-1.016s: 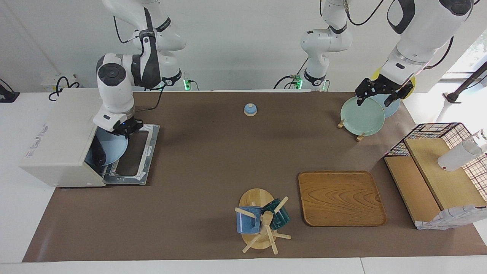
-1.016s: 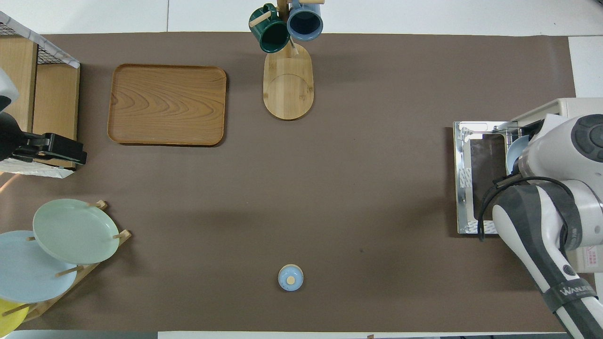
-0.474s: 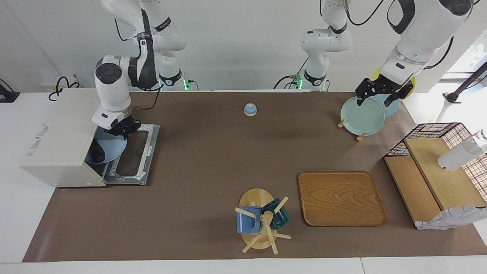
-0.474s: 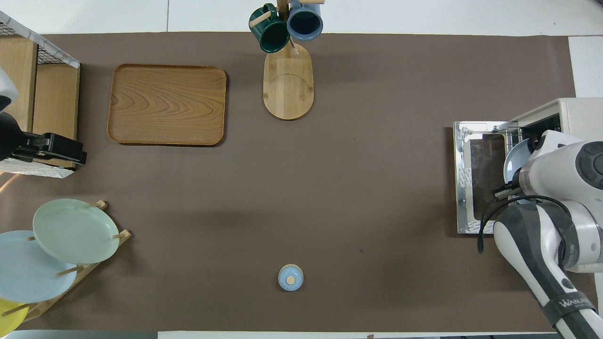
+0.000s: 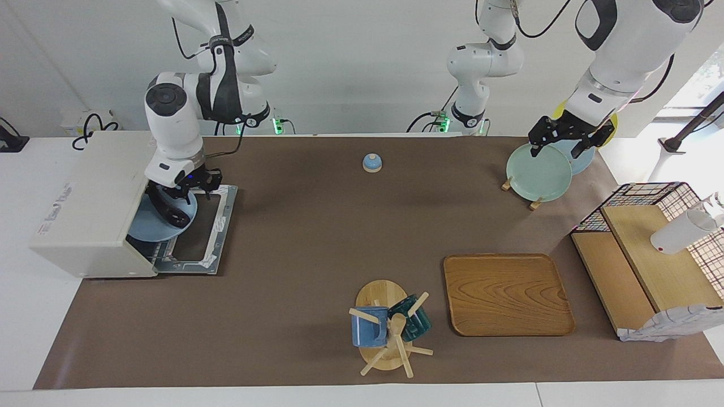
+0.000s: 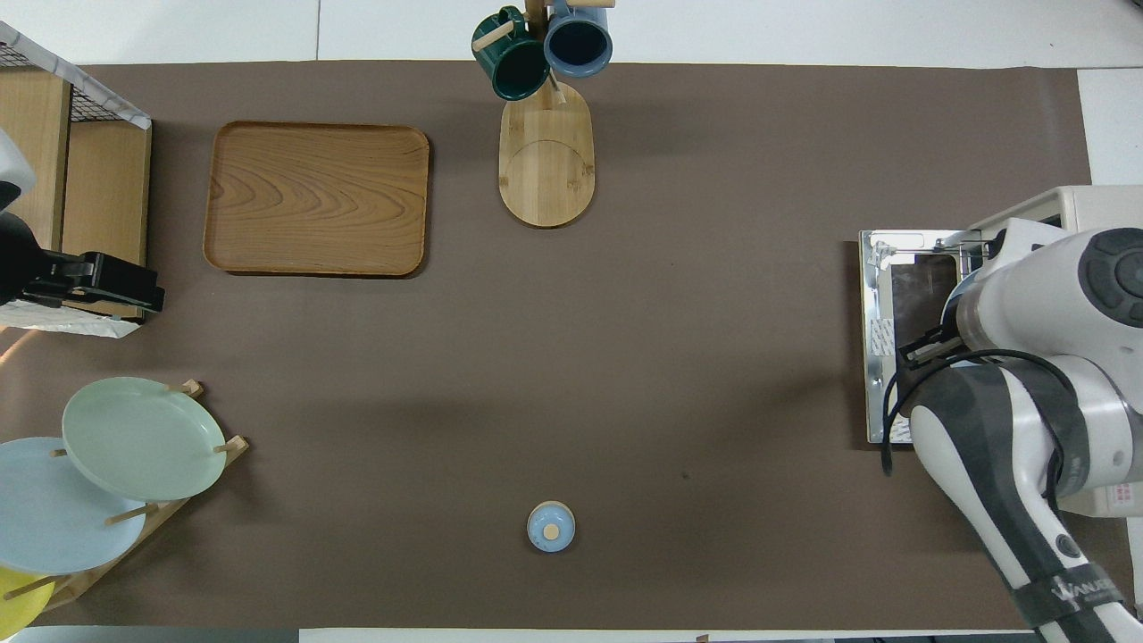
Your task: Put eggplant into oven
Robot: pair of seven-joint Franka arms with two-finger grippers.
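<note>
At the oven (image 5: 85, 209) mouth, eggplant (image 5: 169, 213) lies on blue plate (image 5: 148, 228), directly under right tool (image 5: 189, 185); finger state unreadable. Left tool (image 5: 563, 138) waits over plate rack (image 5: 520, 186).

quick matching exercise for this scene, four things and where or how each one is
Things:
1. eggplant
2. green mug
3. oven door
4. green plate

Places or states:
A. leaning in a wooden rack
B. folded down flat, open
C. on a blue plate at the oven mouth
D. hung on a mug tree

Pairs: 1-C, 2-D, 3-B, 4-A
</note>
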